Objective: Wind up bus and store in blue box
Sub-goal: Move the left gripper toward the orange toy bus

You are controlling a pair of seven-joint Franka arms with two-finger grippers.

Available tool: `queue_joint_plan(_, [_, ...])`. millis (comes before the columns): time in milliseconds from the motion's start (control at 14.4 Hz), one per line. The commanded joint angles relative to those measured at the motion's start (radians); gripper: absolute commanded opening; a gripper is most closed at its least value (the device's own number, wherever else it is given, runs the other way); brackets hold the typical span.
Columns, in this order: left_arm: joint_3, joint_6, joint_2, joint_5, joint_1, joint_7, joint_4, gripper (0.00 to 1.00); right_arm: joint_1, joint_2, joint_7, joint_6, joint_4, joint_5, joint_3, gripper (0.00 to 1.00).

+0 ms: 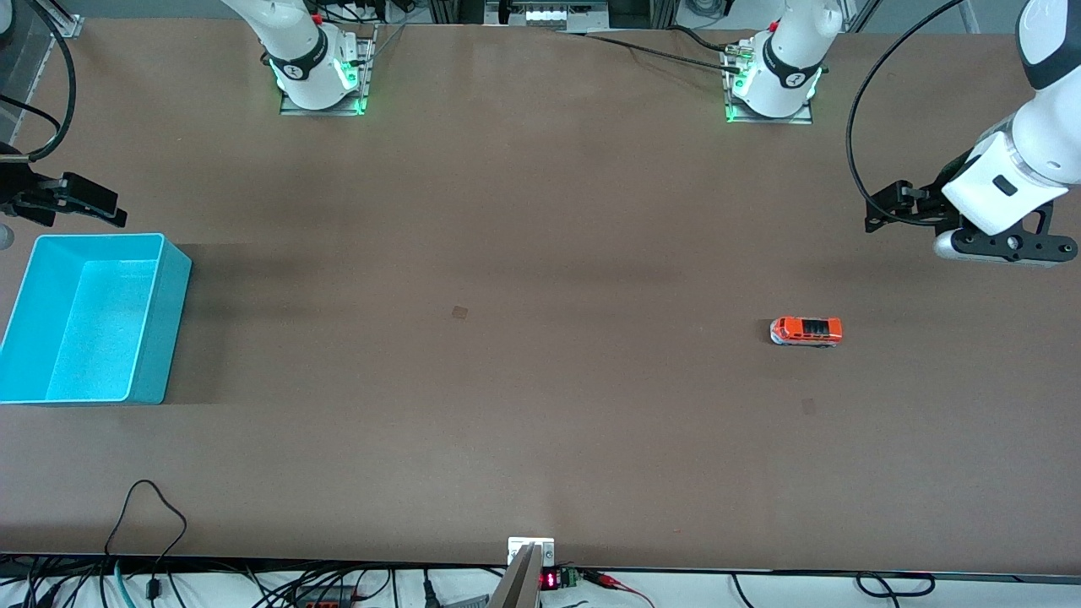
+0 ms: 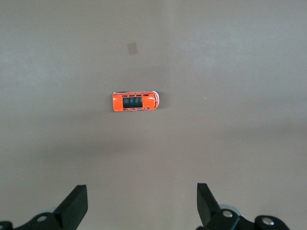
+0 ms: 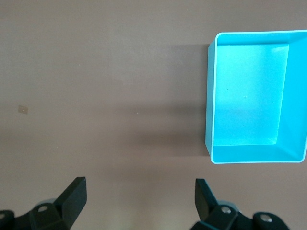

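**Bus on the table, both end effectors aloft and spread wide**

While the bus (image 1: 806,331) sits on its wheels on the bare brown table (image 1: 507,380) toward the left arm's end, the left end effector (image 1: 887,207) hangs in the air high above the table top there, with nothing between its fingers. From that end effector the bus lies below and toward the table's middle, well apart from the fingers. The left wrist view shows what the front view cannot: the bus (image 2: 135,101) from straight above, its dark roof windows in a row, and the left end effector (image 2: 142,206) with both black fingers (image 2: 74,203) spread wide and empty.

The blue box (image 1: 173,287) stands at the right arm's end of the table, far from the bus. The right end effector (image 1: 76,203) hovers high above the table, well clear of the box, touching nothing. The right wrist view looks down into the box (image 3: 211,96), whose textured bottom is bare, and shows the right end effector (image 3: 140,203) with fingers (image 3: 73,199) wide apart. The box lies off to one side of those fingers, not beneath them.
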Motion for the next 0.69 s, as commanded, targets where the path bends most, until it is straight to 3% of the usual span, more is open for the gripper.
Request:
queue_joint_plan(0, [0.009,-0.006,0.005,-0.003,-0.005,-0.009,0.016,1.00,0.002,0.009,0.013,-0.006,0.021,0.016,-0.003,1.00])
queue_joint_plan(624, [0.009,-0.037,0.006,-0.003,-0.004,-0.014,0.016,1.00,0.002,0.026,-0.009,-0.008,0.021,0.015,-0.003,1.00])
